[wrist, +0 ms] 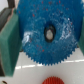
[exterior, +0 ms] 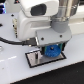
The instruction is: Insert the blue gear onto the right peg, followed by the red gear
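Exterior view: the Franka arm reaches down over a white surface, its end effector low above the black-bordered pale base plate, which lies near the middle of the surface. The blue gear is pinched between the fingers, directly over the base plate; whether it touches the plate cannot be told. The right peg is mostly hidden by the gear and the fingers. Wrist view: the blue gear fills most of the frame, its toothed rim and raised central hub with a dark hole clearly visible. One finger pad, greenish in tone, presses against the gear's rim; the opposite finger is mostly out of frame. The red gear lies on the surface just beyond the blue gear's rim, only partly in view.
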Robot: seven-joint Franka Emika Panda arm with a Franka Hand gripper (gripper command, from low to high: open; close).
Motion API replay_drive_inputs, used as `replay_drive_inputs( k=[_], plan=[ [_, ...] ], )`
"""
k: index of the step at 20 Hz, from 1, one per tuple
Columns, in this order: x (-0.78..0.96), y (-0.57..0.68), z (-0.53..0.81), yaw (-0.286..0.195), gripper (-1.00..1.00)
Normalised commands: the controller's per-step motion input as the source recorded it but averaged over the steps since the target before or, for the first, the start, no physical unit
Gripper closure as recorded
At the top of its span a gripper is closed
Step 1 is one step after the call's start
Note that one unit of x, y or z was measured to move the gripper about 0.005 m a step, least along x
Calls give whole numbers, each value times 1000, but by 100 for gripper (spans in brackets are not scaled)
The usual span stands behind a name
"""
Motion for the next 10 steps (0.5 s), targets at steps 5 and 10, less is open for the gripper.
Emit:
replay_drive_inputs(
  k=[5,10],
  plan=[
    [134,17,-67,0,100],
    [131,48,-94,0,100]
  ],
)
